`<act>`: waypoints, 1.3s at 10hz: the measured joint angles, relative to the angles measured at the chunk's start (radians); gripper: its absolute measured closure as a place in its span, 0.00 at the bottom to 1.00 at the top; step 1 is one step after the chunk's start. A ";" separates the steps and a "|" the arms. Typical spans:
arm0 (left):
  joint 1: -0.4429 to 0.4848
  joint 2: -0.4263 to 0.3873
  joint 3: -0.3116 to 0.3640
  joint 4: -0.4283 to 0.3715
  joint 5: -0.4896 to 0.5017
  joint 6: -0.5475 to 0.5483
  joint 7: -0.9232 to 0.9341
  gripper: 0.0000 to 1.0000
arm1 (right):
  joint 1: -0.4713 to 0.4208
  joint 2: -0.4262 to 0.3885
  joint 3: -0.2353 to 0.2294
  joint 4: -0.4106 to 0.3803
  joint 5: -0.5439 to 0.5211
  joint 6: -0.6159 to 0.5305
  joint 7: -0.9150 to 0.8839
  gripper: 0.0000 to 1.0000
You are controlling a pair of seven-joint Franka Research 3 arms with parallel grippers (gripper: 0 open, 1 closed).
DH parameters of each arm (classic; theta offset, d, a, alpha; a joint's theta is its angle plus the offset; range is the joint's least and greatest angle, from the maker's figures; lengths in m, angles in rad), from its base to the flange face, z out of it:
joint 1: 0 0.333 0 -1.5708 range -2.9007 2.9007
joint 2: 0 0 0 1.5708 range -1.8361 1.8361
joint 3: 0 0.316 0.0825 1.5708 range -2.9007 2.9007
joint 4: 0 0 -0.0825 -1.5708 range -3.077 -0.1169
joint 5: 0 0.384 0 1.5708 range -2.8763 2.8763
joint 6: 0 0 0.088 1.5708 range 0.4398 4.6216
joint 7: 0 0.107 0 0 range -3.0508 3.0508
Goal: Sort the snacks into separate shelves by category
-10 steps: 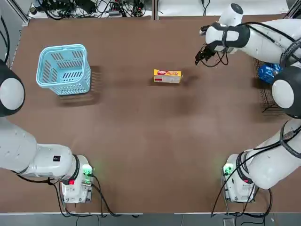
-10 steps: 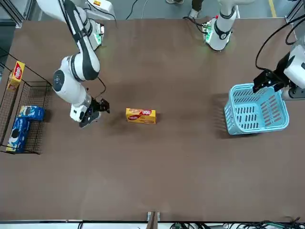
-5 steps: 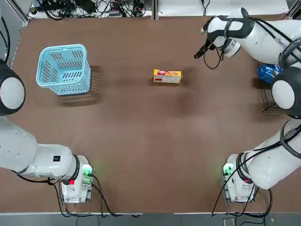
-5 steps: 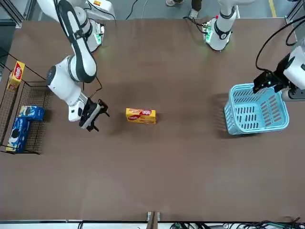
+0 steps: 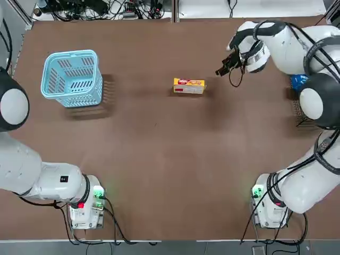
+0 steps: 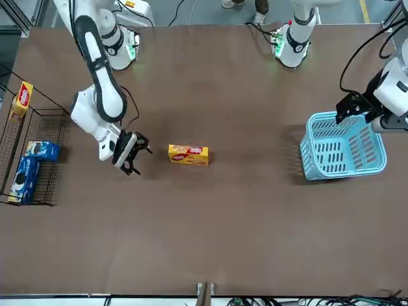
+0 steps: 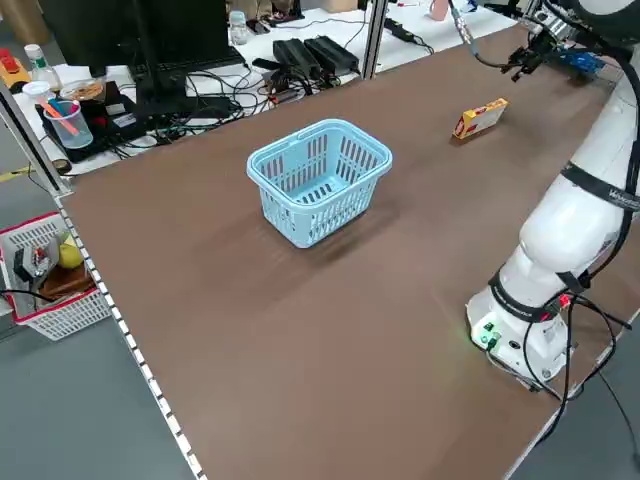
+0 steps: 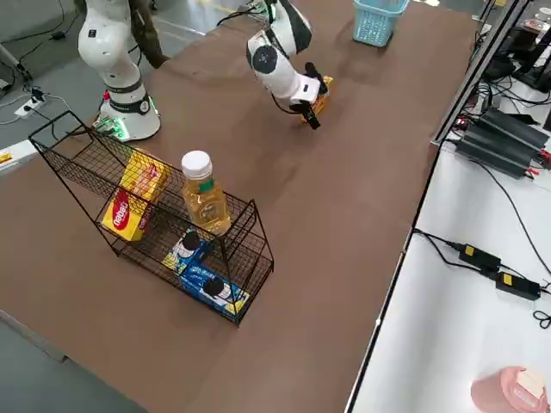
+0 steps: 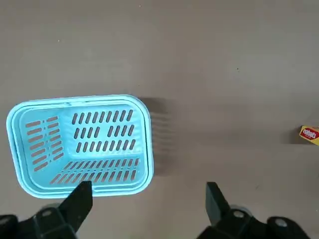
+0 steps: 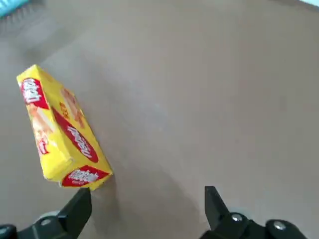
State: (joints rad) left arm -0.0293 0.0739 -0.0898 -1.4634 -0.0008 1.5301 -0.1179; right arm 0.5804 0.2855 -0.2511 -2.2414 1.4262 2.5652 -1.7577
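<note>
One yellow box (image 5: 189, 85) lies on the table (image 5: 159, 159), mid-far side | right gripper (image 6: 131, 153) near it, apart, jaws spread, empty | left gripper (image 9: 147, 199) over the blue basket (image 5: 73, 78), jaws spread, empty | rack (image 8: 155, 215) at the right edge: yellow box (image 8: 133, 202) up top, blue packets (image 8: 207, 284) below

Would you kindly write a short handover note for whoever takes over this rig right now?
Right pincer: open, empty, beside the yellow box lying mid-table.
Left pincer: open, idle above the blue basket.
Done: wire rack holds another yellow box on its upper tier, blue cookie packets on the lower one; a bottle stands there too.
Left: grasp the table box and shelve it with the yellow one.
</note>
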 joint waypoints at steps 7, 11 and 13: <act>0.003 0.000 0.001 0.001 0.001 0.000 0.000 0.00 | -0.029 0.048 0.012 -0.026 0.314 -0.284 -0.540 0.00; 0.006 0.001 0.004 0.001 0.002 0.001 0.001 0.00 | -0.106 0.063 0.011 -0.037 0.383 -0.361 -0.733 0.00; 0.006 0.001 0.006 0.001 0.002 0.004 0.001 0.00 | -0.113 0.100 0.011 -0.042 0.398 -0.382 -0.810 0.00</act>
State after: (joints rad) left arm -0.0230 0.0754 -0.0842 -1.4624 0.0011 1.5345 -0.1171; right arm 0.4676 0.3853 -0.2397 -2.2831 1.8247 2.1829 -2.5681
